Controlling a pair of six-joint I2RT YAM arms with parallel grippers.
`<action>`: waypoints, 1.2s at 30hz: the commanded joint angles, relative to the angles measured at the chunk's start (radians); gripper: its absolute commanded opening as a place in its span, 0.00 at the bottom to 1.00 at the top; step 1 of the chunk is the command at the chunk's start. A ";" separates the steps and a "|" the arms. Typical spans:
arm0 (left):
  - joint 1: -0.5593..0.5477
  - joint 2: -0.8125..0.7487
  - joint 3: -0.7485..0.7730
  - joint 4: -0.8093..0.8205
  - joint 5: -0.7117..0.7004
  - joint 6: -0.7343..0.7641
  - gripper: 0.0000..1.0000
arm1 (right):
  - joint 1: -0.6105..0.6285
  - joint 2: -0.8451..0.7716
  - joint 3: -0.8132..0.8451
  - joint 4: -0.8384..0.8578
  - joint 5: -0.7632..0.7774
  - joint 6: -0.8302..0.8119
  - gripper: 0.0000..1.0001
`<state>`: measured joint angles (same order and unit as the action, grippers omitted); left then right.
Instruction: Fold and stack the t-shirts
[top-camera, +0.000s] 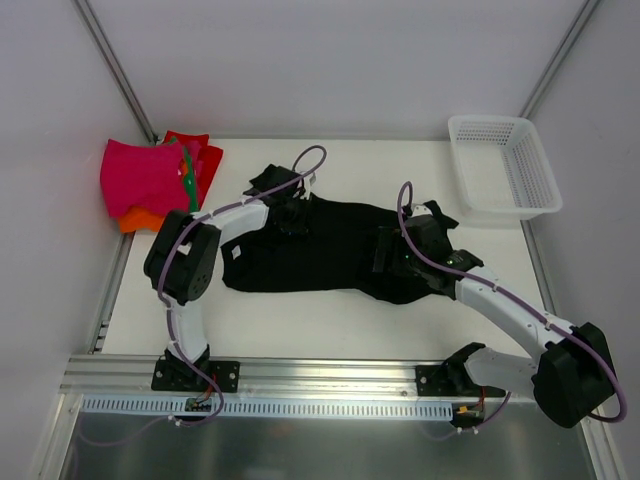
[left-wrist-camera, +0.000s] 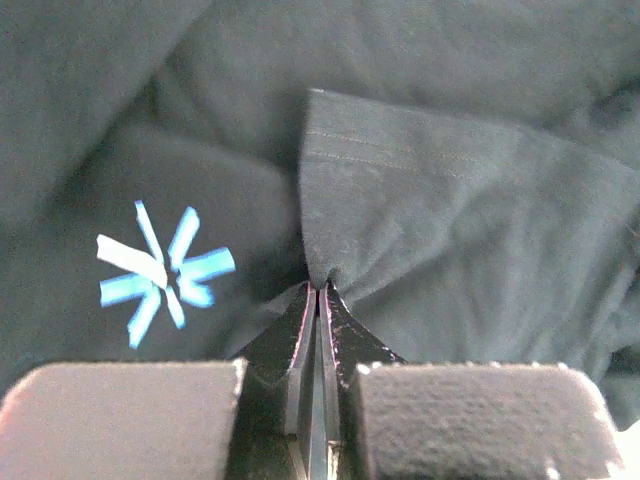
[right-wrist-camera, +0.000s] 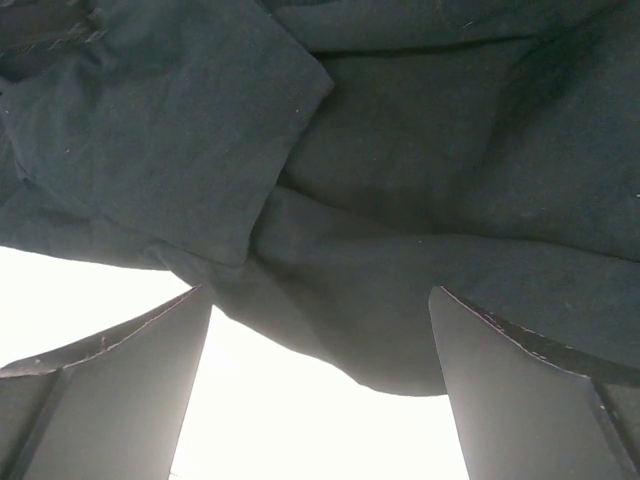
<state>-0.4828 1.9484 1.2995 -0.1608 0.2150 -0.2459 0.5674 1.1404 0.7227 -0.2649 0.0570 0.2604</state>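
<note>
A large black t-shirt (top-camera: 335, 250) lies spread and rumpled in the middle of the table. My left gripper (top-camera: 296, 214) sits over its back left part, and in the left wrist view the left gripper (left-wrist-camera: 317, 287) is shut on a puckered fold of the black t-shirt (left-wrist-camera: 450, 220), beside a blue and white star print (left-wrist-camera: 160, 275). My right gripper (top-camera: 396, 256) rests at the shirt's right side. In the right wrist view the right gripper (right-wrist-camera: 320, 291) is open, with the shirt's edge (right-wrist-camera: 400, 320) lying between its fingers. Folded t-shirts (top-camera: 150, 180) in magenta, orange, red and green are piled at the back left.
A white mesh basket (top-camera: 505, 215) stands at the back right corner. Bare white table (top-camera: 300, 310) lies in front of the black shirt, with a metal rail (top-camera: 330, 375) along the near edge. Walls close in the left, back and right sides.
</note>
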 joint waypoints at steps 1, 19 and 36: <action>-0.068 -0.199 -0.049 -0.016 -0.106 0.002 0.00 | 0.002 -0.008 -0.002 0.019 0.036 -0.004 0.95; -0.658 -0.758 -0.443 -0.275 -0.515 -0.435 0.00 | -0.018 0.009 0.026 -0.026 0.105 0.008 0.96; -1.335 -0.533 -0.209 -0.916 -0.706 -1.114 0.00 | -0.066 0.048 0.072 -0.068 0.113 0.007 0.97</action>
<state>-1.7542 1.3464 0.9840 -0.8536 -0.4301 -1.1633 0.5079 1.1786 0.7521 -0.3214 0.1574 0.2611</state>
